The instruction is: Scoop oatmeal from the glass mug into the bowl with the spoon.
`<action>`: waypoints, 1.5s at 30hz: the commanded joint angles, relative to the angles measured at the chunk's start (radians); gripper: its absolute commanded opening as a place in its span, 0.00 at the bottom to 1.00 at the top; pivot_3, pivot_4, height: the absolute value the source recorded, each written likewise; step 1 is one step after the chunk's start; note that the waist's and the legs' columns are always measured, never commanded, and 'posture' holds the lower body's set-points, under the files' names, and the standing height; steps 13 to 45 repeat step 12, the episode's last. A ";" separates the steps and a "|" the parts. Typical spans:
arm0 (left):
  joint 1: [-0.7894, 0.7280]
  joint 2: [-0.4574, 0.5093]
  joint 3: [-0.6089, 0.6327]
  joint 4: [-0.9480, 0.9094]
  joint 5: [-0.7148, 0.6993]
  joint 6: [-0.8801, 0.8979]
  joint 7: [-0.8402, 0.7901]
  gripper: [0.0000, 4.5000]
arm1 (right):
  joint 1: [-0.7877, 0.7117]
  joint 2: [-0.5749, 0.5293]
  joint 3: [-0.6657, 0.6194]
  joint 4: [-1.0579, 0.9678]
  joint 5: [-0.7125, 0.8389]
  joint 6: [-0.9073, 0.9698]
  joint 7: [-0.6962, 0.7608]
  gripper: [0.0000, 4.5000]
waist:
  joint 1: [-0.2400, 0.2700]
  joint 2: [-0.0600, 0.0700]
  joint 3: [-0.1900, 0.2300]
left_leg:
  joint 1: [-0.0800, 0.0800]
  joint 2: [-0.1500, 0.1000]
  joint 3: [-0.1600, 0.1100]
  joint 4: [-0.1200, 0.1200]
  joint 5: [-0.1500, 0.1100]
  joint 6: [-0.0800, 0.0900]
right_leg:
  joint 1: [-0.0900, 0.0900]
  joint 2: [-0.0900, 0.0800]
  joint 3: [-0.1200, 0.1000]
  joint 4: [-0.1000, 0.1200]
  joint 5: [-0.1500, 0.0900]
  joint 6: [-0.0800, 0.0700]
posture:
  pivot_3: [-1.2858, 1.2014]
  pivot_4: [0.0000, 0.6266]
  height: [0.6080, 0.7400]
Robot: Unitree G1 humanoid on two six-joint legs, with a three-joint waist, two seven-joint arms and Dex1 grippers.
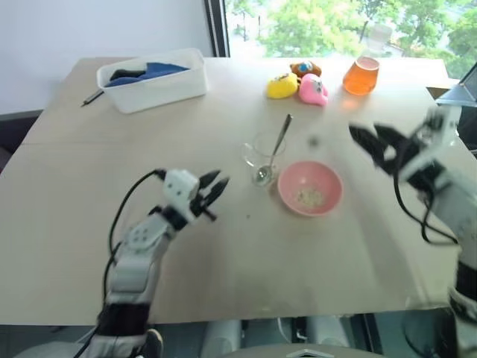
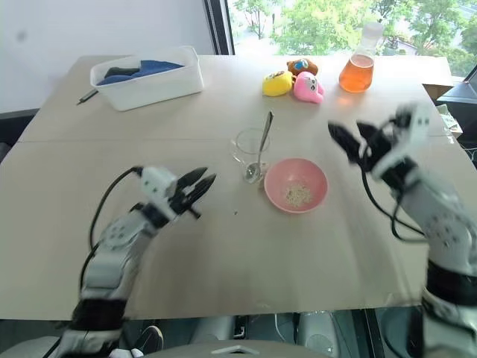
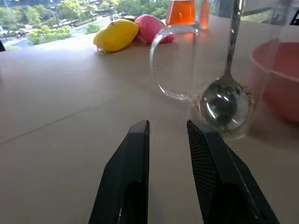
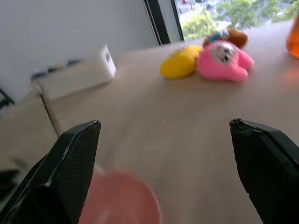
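Oatmeal (image 2: pixel 299 195) lies as a small pale clump inside the pink bowl (image 2: pixel 296 185), near the middle of the table (image 2: pixel 223 253). At ten o'clock from the bowl and just beside it stands the glass mug (image 2: pixel 248 146). The spoon (image 2: pixel 258 155) stands in the mug, its small oval bowl down at the bottom and its thin handle leaning out toward twelve o'clock. The left gripper (image 2: pixel 200 184) hovers at eight o'clock from the mug, apart from it; its two black fingers (image 3: pixel 128 186) stand only slightly apart and hold nothing. The right gripper (image 2: pixel 350 139) is at two o'clock from the bowl, above the table, its fingers (image 4: pixel 63 175) spread wide and empty.
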 commanded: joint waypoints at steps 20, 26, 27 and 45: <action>0.340 0.067 0.058 -0.151 0.014 -0.016 -0.021 0.28 | 0.495 -0.002 0.008 0.165 -0.362 -0.647 0.612 1.00 | 0.007 0.006 -0.001 | 0.021 0.002 -0.002 0.002 -0.003 0.005 | 0.016 0.007 0.013 0.002 -0.001 0.000 | 0.52 0.24 1.00; 0.340 0.067 0.058 -0.151 0.014 -0.016 -0.021 0.28 | 0.495 -0.002 0.008 0.165 -0.362 -0.647 0.612 1.00 | 0.007 0.006 -0.001 | 0.021 0.002 -0.002 0.002 -0.003 0.005 | 0.016 0.007 0.013 0.002 -0.001 0.000 | 0.52 0.24 1.00; 0.340 0.067 0.058 -0.151 0.014 -0.016 -0.021 0.28 | 0.495 -0.002 0.008 0.165 -0.362 -0.647 0.612 1.00 | 0.007 0.006 -0.001 | 0.021 0.002 -0.002 0.002 -0.003 0.005 | 0.016 0.007 0.013 0.002 -0.001 0.000 | 0.52 0.24 1.00; 0.340 0.067 0.058 -0.151 0.014 -0.016 -0.021 0.28 | 0.495 -0.002 0.008 0.165 -0.362 -0.647 0.612 1.00 | 0.007 0.006 -0.001 | 0.021 0.002 -0.002 0.002 -0.003 0.005 | 0.016 0.007 0.013 0.002 -0.001 0.000 | 0.52 0.24 1.00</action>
